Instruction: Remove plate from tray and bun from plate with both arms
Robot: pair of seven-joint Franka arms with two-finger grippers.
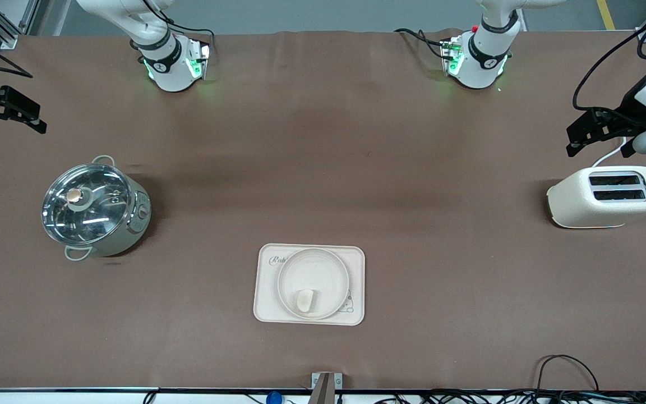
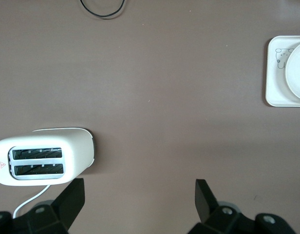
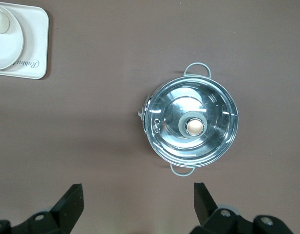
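Observation:
The round cream-white plate (image 1: 313, 283) lies on the rectangular cream tray (image 1: 264, 306) near the front camera, mid-table. The small pale bun (image 1: 305, 300) lies on the plate, on the part nearest the front camera. The plate (image 2: 297, 73) and tray (image 2: 274, 68) also show in the left wrist view, and the plate (image 3: 6, 41), bun (image 3: 0, 22) and tray (image 3: 35, 53) in the right wrist view. My left gripper (image 1: 586, 132) (image 2: 139, 197) is open and empty, up over the table's left-arm end above the toaster. My right gripper (image 1: 12, 112) (image 3: 138, 202) is open and empty, over the right-arm end.
A cream toaster (image 1: 606, 196) (image 2: 43, 158) stands at the left arm's end. A steel pot with a glass lid (image 1: 94, 209) (image 3: 191, 126) stands toward the right arm's end. Cables (image 1: 567, 367) lie at the table's edge nearest the front camera.

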